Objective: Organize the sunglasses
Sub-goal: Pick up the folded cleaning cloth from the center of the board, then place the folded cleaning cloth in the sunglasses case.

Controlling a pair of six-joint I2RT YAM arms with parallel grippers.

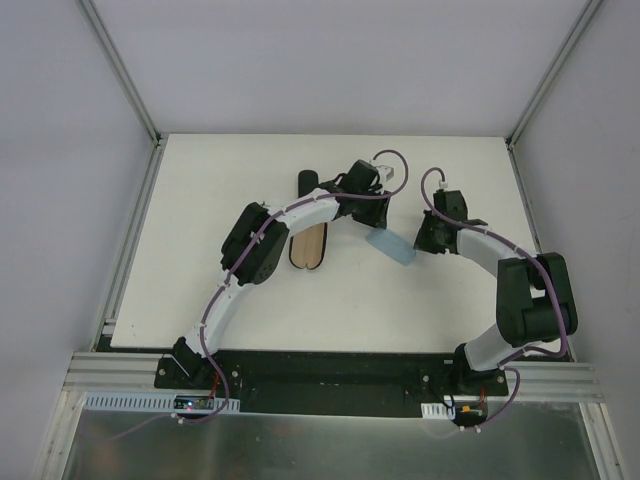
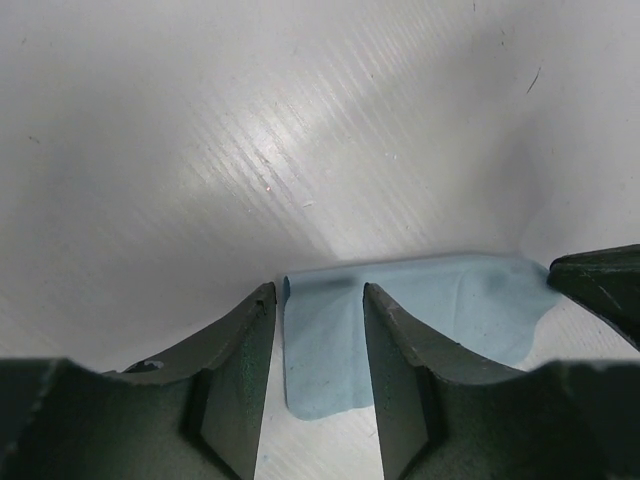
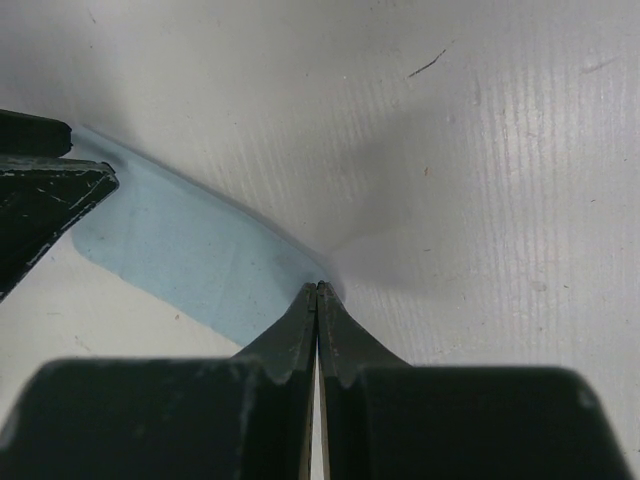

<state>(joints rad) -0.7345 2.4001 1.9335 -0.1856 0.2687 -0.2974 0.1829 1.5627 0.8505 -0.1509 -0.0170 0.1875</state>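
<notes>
My left claw [image 2: 320,297] is released, its fingers straddling one edge of the light-blue cloth [image 2: 460,300] at mid-table. My right claw [image 3: 318,288] is clenched on the cloth's opposite corner. An open tan-lined case [image 1: 308,248] lies just left. I can't see the sunglasses in any view.

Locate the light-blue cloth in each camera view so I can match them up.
Top external: light-blue cloth right of centre, between both grippers.
Left wrist: bottom centre, beyond the open left gripper.
Right wrist: left of centre.
Shared landmark: the shut right gripper pinching the cloth's corner.
</notes>
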